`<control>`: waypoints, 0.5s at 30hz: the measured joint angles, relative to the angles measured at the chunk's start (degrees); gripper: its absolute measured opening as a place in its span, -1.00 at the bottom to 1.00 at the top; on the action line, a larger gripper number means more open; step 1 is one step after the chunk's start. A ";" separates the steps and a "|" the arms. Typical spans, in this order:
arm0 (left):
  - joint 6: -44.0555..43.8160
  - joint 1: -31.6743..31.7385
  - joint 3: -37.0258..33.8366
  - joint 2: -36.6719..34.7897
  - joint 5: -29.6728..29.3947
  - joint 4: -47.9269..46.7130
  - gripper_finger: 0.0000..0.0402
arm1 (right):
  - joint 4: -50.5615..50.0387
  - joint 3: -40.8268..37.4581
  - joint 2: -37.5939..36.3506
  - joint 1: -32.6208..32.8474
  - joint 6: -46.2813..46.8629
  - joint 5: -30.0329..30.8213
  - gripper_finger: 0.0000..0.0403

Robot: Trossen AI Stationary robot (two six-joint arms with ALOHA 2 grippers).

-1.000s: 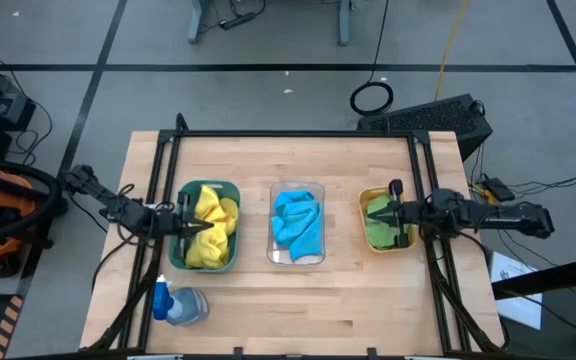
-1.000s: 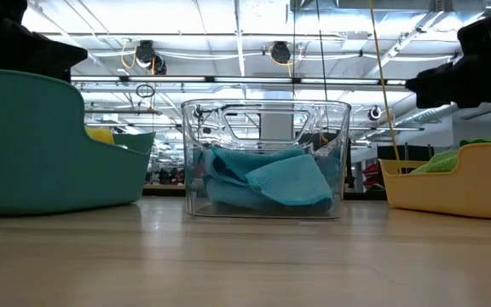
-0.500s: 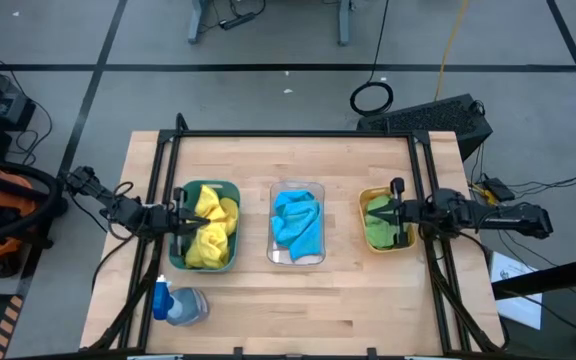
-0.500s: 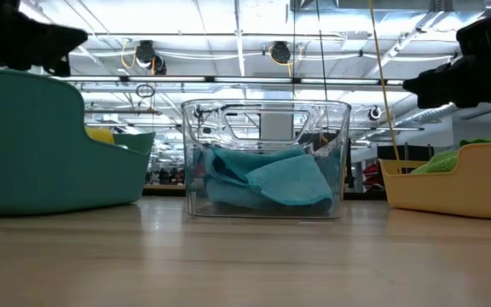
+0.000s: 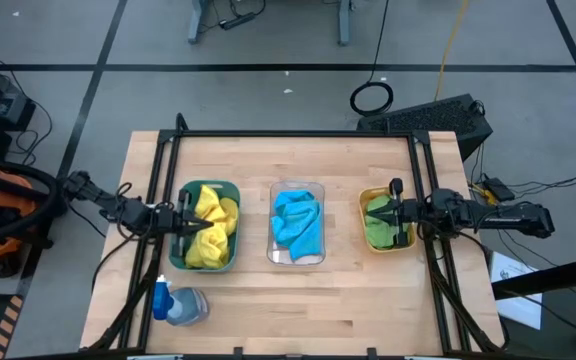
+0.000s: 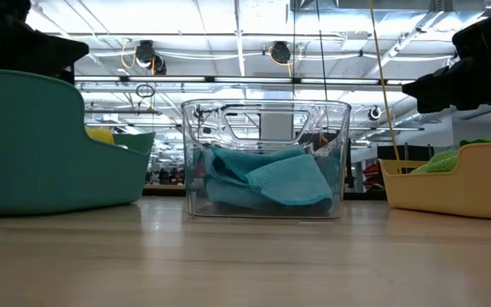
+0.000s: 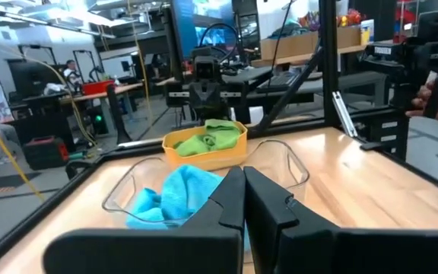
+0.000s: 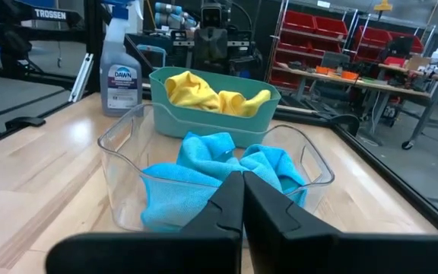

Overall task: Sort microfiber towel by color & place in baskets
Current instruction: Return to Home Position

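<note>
In the low view the green basket (image 6: 32,145) is cut off at one side and the yellow basket (image 6: 454,183) at the other. Only the clear basket (image 6: 267,158) shows whole. Over the green rim just a sliver of the yellow towels (image 6: 101,134) shows, and the green towel (image 6: 450,159) barely tops its wall. Both arms are dark shapes cropped at the upper corners there.

In each wrist view the arm's own fingers cover the near wall of the clear basket and part of the blue towel (image 8: 226,164).

From above, the left tool (image 5: 198,227) hangs over the green basket's outer edge with its fingers pressed together and nothing between them. The right tool (image 5: 372,215) hangs over the yellow basket, its fingers likewise together and bare.

The three baskets stand in a row across the middle of the counter (image 5: 268,160). The yellow towels lie in the green one, the blue towel in the clear one and the green towel in the yellow one. Narrow strips of bare wood part the baskets.

The two end baskets sit near the black frame rails (image 5: 298,134) along the counter's sides. Wide bare wood lies on both long sides of the row. A spray bottle (image 5: 173,303) stands upright near a corner, just beside the green basket's end.
</note>
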 joint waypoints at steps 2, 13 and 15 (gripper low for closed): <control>0.28 1.38 0.00 0.01 1.09 -0.11 -0.97 | 0.01 0.00 0.00 0.00 -0.04 -0.01 -1.00; -0.16 9.99 0.00 0.01 6.43 -0.73 -0.97 | 0.02 0.00 0.00 0.00 -0.07 0.00 -1.00; -0.21 11.37 -0.02 0.01 7.30 -0.87 -0.97 | 0.02 0.00 0.00 0.00 -0.07 0.00 -1.00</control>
